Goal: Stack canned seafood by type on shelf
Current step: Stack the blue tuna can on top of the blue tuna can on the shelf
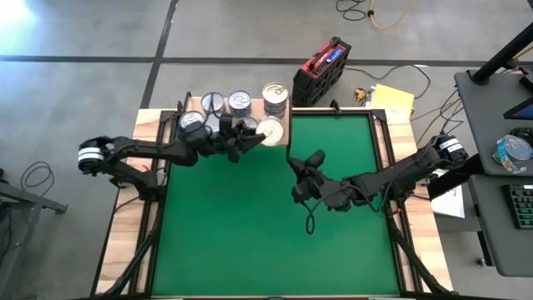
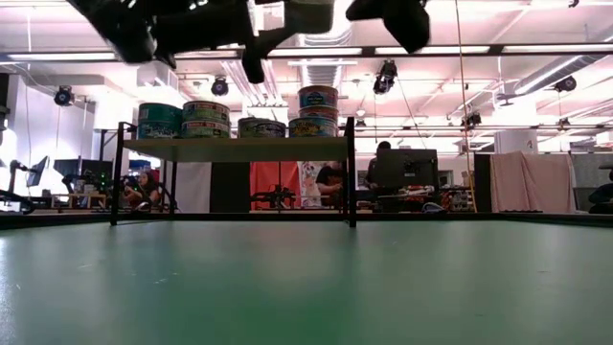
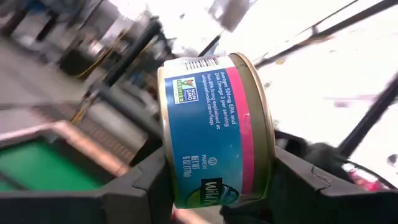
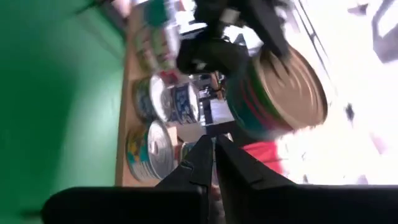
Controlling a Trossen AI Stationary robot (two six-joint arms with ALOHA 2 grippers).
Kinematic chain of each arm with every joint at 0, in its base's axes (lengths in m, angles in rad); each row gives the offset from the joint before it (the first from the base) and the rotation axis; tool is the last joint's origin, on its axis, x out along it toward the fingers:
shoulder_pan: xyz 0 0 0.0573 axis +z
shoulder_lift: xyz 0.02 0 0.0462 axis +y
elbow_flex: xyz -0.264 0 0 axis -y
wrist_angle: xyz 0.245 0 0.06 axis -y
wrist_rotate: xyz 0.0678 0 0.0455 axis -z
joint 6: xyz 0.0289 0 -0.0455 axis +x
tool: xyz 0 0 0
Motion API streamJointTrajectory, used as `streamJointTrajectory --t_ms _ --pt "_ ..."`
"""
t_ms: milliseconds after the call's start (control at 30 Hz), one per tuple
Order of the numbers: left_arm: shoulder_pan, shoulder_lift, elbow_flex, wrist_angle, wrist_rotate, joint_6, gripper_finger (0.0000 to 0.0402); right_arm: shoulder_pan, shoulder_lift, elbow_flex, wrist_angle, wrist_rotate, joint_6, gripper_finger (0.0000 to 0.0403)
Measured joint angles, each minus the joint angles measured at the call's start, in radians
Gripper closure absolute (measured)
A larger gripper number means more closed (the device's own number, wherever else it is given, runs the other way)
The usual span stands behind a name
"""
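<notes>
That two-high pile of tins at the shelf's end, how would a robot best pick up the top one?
Grip the top tin across its round side wall, coming straight down from above. It lies flat with its lid up, standing clear of its neighbours, so the wall is free. The left gripper, already holding a tin, has it across the lid and base instead.

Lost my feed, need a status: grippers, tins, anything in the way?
Left gripper shut on tin, above shelf edge. Right gripper shut, empty, over mat. Other tins shelved. No obstruction seen.

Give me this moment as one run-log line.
left gripper: shut on blue-and-pink tin, at shelf edge | right gripper: shut, empty, over green mat | other tins: on shelf
</notes>
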Motion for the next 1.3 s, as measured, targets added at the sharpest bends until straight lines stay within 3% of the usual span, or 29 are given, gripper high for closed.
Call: streamJointTrajectory --t_ms 133,200,300,433,567,733,867,1300 --pt "-0.01 0.031 -0.069 0.201 0.024 -0.022 0.022 -0.002 -0.038 0.0 0.074 0.052 0.251 0.039" --pt "-0.009 0.046 -0.096 0.237 0.027 -0.031 0.022 -0.007 -0.088 -0.004 0.05 0.015 0.422 0.039" --pt "-0.007 0.063 -0.126 0.259 0.026 -0.065 0.022 -0.041 -0.184 -0.005 -0.072 -0.201 0.71 0.039" --pt "-0.013 0.069 -0.158 0.348 0.04 -0.087 0.022 -0.172 -0.31 -0.006 -0.242 -0.545 1.155 0.039" --pt "-0.026 0.072 -0.173 0.378 0.03 -0.083 0.022 -0.29 -0.353 -0.006 -0.352 -0.723 1.462 0.039" --pt "-0.051 0.073 -0.169 0.384 0.037 -0.046 0.022 -0.333 -0.334 -0.007 -0.383 -0.82 1.534 0.0385" --pt "-0.055 0.075 -0.169 0.385 0.03 -0.039 0.022 -0.33 -0.309 -0.007 -0.324 -0.855 1.537 0.035" --pt "-0.054 0.075 -0.159 0.38 -0.018 -0.03 0.022 -0.378 -0.279 -0.007 -0.23 -0.91 1.602 0.0124"
